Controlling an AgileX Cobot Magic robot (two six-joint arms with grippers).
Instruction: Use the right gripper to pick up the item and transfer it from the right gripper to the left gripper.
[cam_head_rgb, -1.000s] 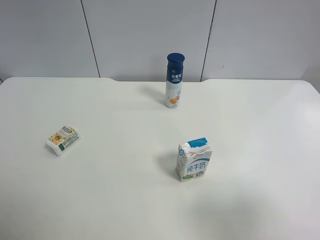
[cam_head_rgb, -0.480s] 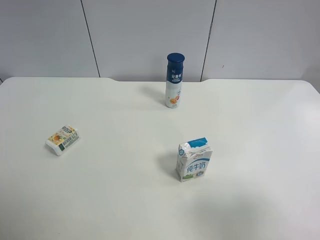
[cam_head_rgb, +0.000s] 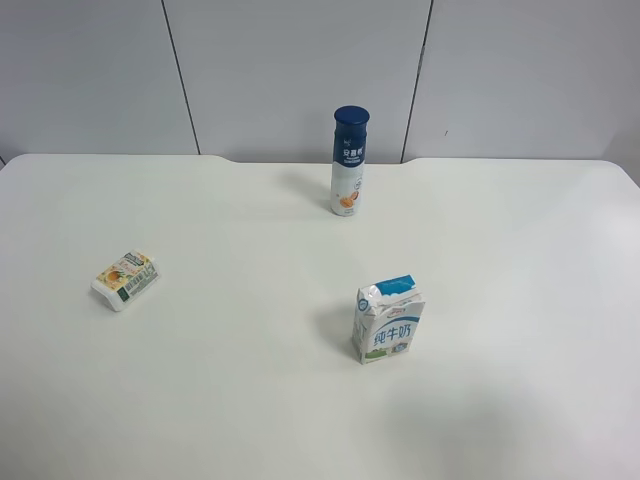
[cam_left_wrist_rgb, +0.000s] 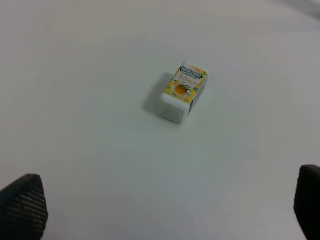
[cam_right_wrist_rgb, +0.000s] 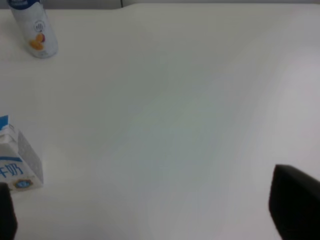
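We are seeing the small white fruit-printed Doublemint container (cam_head_rgb: 125, 279) lying flat at the table's left, out ahead of our spread-open left gripper (cam_left_wrist_rgb: 160, 210); our opened right gripper (cam_right_wrist_rgb: 150, 215) is hovering well apart, near the blue-and-white milk carton (cam_right_wrist_rgb: 15, 162).

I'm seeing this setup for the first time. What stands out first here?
Three packages sit far apart on a bare white table: a tall blue-capped bottle upright at the back, a blue-and-white milk carton upright near the middle, and the small fruit-print container lying flat, alone, at the overhead view's left. No arm appears overhead.
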